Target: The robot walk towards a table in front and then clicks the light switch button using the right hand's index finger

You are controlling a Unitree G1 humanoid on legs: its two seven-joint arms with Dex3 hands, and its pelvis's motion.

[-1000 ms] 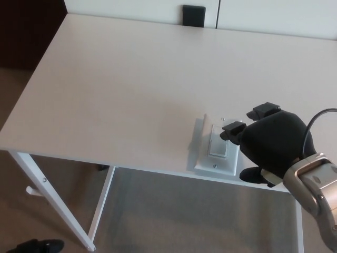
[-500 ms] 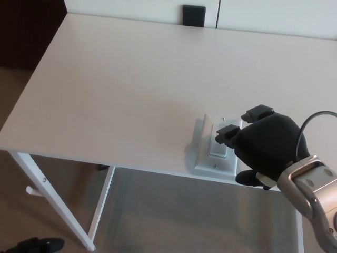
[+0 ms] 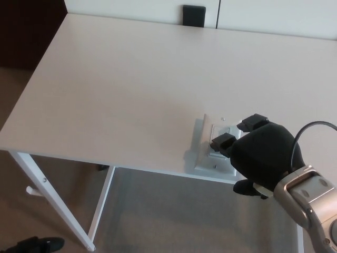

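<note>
A white light switch plate [image 3: 206, 159] lies flat on the white table [image 3: 131, 89], close to its near edge on the right. My right hand [image 3: 260, 155] comes in from the lower right and hovers over the plate, covering most of its right side. One fingertip [image 3: 222, 141] sits over the rocker; whether it touches cannot be told. The other fingertip [image 3: 253, 122] sticks out past the plate's far right corner. The fingers are apart and hold nothing. My left hand shows in part at the lower left corner.
A black square object [image 3: 194, 15] stands against the white wall behind the table. A white slanted table leg [image 3: 52, 205] is at the lower left, with my black left hand in front of the brown floor.
My right hand has slid left and slightly toward the table's near edge, so it now covers more of the switch plate. The table and plate have not moved.
</note>
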